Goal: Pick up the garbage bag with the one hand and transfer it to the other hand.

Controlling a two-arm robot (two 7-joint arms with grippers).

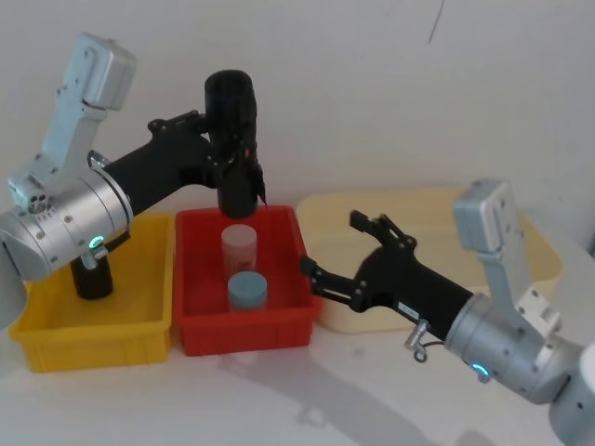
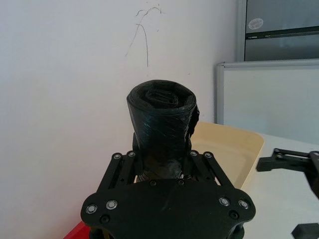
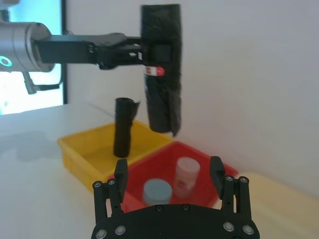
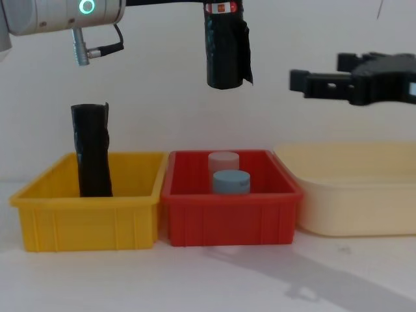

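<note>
The garbage bag (image 1: 230,107) hung clear of the right gripper (image 1: 328,242), which was wide open and empty at lower right of the head view. Farther back, at upper centre above the red bin (image 1: 246,334), the left gripper (image 1: 226,160) clamped it upright. Released before the right jaws closed, it would likely drop into the bin.

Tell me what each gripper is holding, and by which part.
The left gripper is shut on the garbage bag, clamping the upright roll around its upper half, just above the label. The right gripper is open and holds nothing.
</note>
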